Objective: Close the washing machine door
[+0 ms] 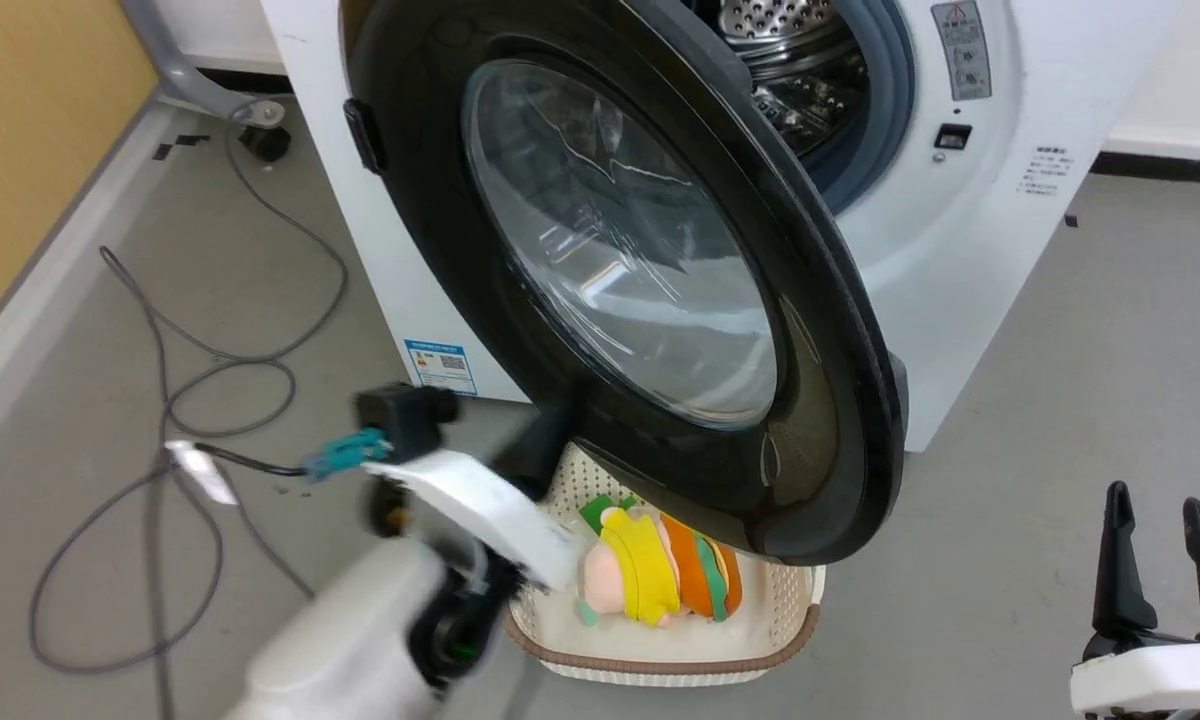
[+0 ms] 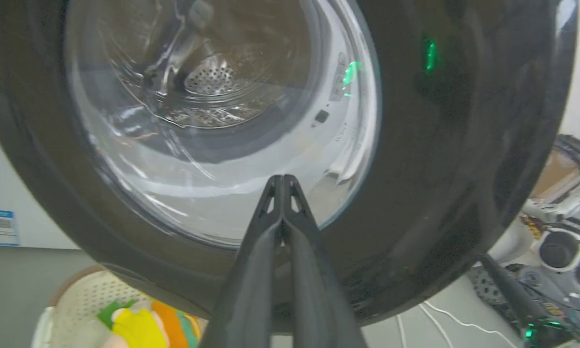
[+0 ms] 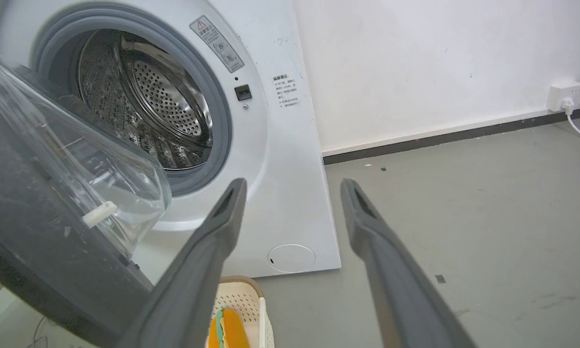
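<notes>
The door (image 1: 620,250) stands partly open, swung out from the washing machine (image 1: 960,280) on the hinge at its left side. Its free edge hangs well clear of the front opening, where the steel drum (image 1: 790,50) shows. The glossy black rim and bulging window face the head camera.

The left gripper (image 2: 282,181) reaches up to the door's outer face, with its tips at the lower edge of the window. Its jaws are pressed together with nothing between them. I cannot tell whether the tips touch the glass.

The right gripper (image 1: 1160,510) sits low at the right, well apart from the door. Its jaws are spread wide and hold nothing.

A cream basket (image 1: 660,665) stands on the grey floor (image 1: 1060,450) under the door's lower rim, holding a yellow, orange and green plush toy (image 1: 660,575). A grey cable (image 1: 160,400) loops across the floor left of the machine.
</notes>
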Tool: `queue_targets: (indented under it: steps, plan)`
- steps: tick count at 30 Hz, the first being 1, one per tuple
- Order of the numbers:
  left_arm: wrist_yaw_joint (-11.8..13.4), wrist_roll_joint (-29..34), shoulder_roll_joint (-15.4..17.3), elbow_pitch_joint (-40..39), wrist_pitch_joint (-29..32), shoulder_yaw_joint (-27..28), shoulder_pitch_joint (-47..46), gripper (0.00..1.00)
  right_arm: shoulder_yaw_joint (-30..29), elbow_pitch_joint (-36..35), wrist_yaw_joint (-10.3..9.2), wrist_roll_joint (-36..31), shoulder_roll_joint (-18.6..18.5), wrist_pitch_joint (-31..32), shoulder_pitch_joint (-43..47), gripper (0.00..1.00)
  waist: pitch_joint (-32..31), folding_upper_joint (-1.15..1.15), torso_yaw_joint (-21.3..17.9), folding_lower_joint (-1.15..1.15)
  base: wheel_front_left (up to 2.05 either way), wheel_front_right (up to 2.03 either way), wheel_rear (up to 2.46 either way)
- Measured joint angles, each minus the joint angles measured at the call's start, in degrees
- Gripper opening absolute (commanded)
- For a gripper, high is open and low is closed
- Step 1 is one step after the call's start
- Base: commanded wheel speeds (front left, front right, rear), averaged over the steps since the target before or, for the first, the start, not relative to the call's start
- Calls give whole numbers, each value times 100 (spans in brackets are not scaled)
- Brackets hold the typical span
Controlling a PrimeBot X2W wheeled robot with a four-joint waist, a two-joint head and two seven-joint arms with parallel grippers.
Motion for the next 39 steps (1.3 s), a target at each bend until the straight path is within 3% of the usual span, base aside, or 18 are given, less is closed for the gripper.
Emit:
queue_targets:
  steps: [1,3,5,6,7,13,17,20,21,22,23,24,32,36,39]
  plan:
    - [125,307,66,101,-37,82,-12,21,8,-55,0,-53,0,0,20,100,-15,0,13,0,0,0,0]
    - [398,844,124,93,-71,454,-14,100,10,-116,0,-78,1,0,37,100,-33,0,39,0,0,0,0]
    - [722,1591,160,-167,-75,965,-3,100,5,-187,0,-83,1,0,38,100,-47,0,66,0,0,0,0]
    - [1020,2260,213,-541,-77,1526,126,100,15,-276,0,-162,1,0,37,100,-67,0,71,0,0,0,0]
    - [1020,2260,213,-541,-77,1526,126,100,15,-276,0,-162,1,0,37,100,-67,0,71,0,0,0,0]
    - [1685,3909,468,-1482,-81,2559,1094,100,5,-588,0,-357,1,0,34,100,-161,0,92,0,0,0,0]
    - [2059,4473,488,-1906,-80,3069,1717,100,-47,-886,0,-399,2,0,-36,100,-215,0,141,0,0,0,0]
    - [2184,4787,489,-2106,-80,3267,2157,100,-42,-1157,0,-399,2,0,-194,100,-244,0,192,0,0,0,0]
    - [2190,4833,469,-2147,-81,3326,2290,100,-10,-1252,0,-400,2,0,-255,86,-251,0,210,0,0,0,0]
    - [2190,4902,466,-2172,-81,3351,2421,100,21,-1354,0,-406,2,0,-315,40,-260,0,224,0,0,0,0]
    - [2192,4965,447,-2194,-81,3384,2548,100,45,-1483,0,-409,2,0,-376,10,-268,0,239,0,0,0,0]
    - [2216,5010,414,-2213,-80,3422,2666,100,80,-1615,0,-414,2,0,-442,0,-278,0,256,0,0,0,0]
    - [2148,5259,153,-2221,-80,3668,3190,100,634,-2581,0,-289,-3,-4,-882,0,-366,0,364,0,0,0,0]
    - [2023,5331,10,-2139,-80,3774,3259,100,1624,-2976,1,-254,-87,-4,-944,0,-410,0,393,0,0,0,0]
    - [1939,5405,-104,-2100,-80,3820,3297,100,2319,-3118,1,-211,-424,-5,-944,0,-414,0,394,0,0,0,0]
